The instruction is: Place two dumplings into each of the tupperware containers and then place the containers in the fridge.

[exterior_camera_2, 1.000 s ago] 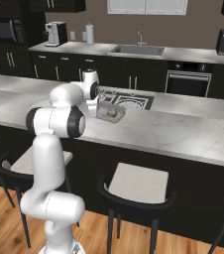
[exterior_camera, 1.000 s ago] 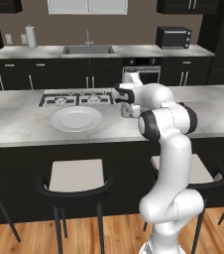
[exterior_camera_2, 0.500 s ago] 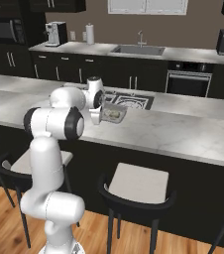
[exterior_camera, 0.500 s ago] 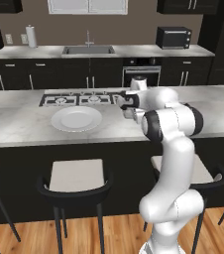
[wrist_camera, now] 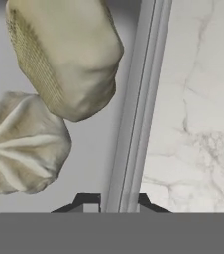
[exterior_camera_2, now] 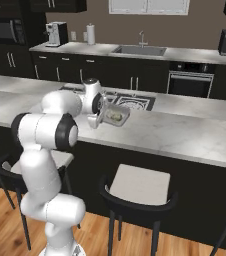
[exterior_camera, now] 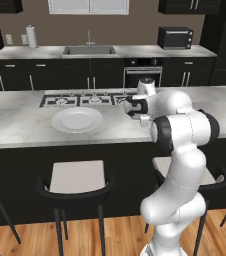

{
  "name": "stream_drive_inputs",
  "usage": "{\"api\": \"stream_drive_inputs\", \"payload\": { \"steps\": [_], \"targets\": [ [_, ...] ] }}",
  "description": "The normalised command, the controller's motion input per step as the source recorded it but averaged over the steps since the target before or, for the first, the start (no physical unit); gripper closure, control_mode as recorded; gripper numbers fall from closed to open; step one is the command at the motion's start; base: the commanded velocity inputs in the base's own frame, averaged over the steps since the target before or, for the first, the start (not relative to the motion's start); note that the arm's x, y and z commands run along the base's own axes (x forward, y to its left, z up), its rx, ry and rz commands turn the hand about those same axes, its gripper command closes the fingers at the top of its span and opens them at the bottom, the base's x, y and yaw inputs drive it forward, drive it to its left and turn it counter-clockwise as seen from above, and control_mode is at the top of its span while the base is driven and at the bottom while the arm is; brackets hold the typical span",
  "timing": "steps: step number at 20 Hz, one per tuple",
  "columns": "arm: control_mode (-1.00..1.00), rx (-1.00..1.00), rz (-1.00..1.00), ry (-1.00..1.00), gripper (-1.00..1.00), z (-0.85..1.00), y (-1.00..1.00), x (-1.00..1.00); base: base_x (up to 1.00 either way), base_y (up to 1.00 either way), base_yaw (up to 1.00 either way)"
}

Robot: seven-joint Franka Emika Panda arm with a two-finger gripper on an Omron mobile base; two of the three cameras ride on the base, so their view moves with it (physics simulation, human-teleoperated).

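A: Folded low over the near edge of the table, elbow up, wrist bent toward the cooktop. Jaws pinched nearly shut on the rim of the clear greyish container.

B: Confirmed from the hand view: one dark tip on either side of the tub's wall, marble outside it, two dumplings inside, lying against each other. In the right base view, container beside the wrist at the table's near side. Resting on the marble or raised just off it? Hard to say from here.

A: Elsewhere on the table: round white plate left of the arm, well apart from it.

B: Beyond, a back counter with sink, oven beneath, paper towel roll and black microwave on top. Dark cabinets throughout. Stools tucked along the near side, wooden floor below.
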Motion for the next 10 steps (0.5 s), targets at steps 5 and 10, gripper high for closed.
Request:
{"api": "stream_drive_inputs", "payload": {
  "steps": [5,10],
  "targets": [
    [-1.0,0.0,-0.04,0.03,1.0,0.9,0.0,-0.37,0.0,0.0,0.0],
    [-1.0,0.0,-0.05,0.0,1.0,0.43,-0.07,-1.0,0.0,0.0,0.0]
  ]
}}
